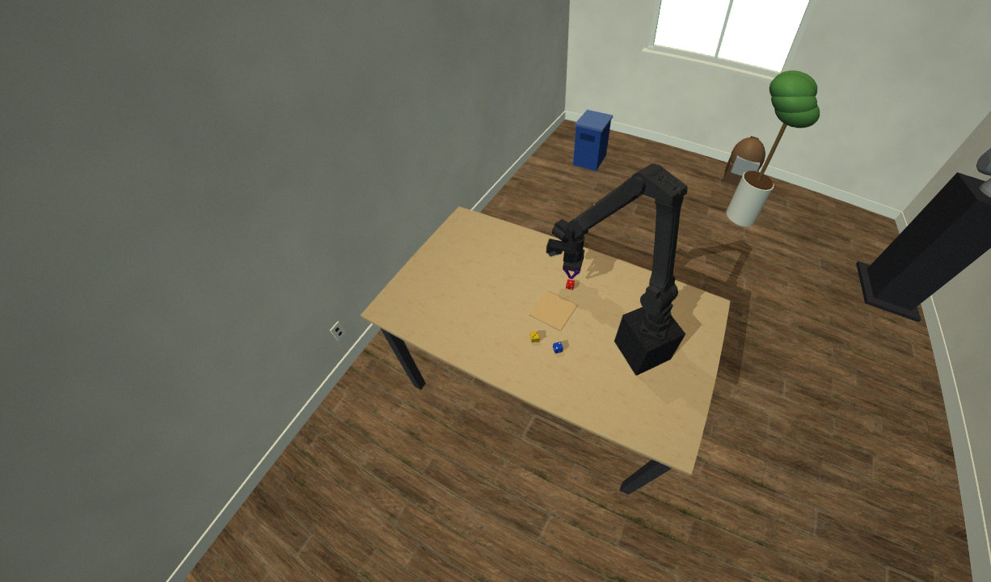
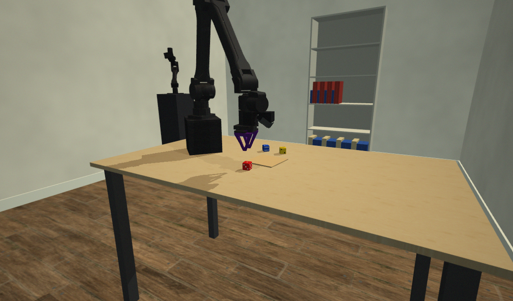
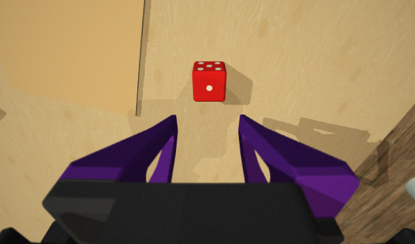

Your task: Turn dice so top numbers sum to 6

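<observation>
The red die lies on the bare table just off the tan mat's edge; it also shows in the top view and the exterior view. One face shows five pips and another shows one pip. My gripper hangs above the table close to the red die, with its purple fingers partly open and empty. The yellow die and the blue die lie on the table on the mat's other side, off it.
The arm's black base stands on the table beside the mat. The table's edge and the wooden floor show at the right of the wrist view. A bookshelf stands behind the table.
</observation>
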Available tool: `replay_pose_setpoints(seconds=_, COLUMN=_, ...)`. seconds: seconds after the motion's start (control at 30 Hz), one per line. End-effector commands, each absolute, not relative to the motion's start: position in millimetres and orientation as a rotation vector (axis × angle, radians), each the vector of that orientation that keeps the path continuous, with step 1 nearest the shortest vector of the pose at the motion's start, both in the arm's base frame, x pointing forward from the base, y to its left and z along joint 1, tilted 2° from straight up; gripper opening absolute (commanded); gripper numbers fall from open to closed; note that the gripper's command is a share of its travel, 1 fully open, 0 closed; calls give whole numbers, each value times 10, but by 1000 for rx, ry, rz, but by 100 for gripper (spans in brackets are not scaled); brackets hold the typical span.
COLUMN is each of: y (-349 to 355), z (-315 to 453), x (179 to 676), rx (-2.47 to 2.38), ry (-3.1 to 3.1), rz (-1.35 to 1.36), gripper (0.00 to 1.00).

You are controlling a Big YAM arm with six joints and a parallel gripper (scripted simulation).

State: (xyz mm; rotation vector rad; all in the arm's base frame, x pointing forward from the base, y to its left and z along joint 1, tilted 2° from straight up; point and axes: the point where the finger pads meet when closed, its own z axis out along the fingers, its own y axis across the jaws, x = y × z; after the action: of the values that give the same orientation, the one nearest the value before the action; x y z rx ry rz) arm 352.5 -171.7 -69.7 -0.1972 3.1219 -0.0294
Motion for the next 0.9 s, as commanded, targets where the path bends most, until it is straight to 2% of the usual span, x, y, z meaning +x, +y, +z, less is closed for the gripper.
replay_pose_setpoints(seconds=0.0, y=-1760, z=-721, x=3606, rx=-196, ry=3099, rz=-41, gripper=45)
replay_pose_setpoints(seconds=0.13, y=-1808, z=-596, x=3698, rx=-193, ry=3062, rz=-72, gripper=45)
replay_pose_setpoints(seconds=0.87, y=-1802, z=-1043, x=3644, rx=-195, ry=3093, rz=-46, gripper=45)
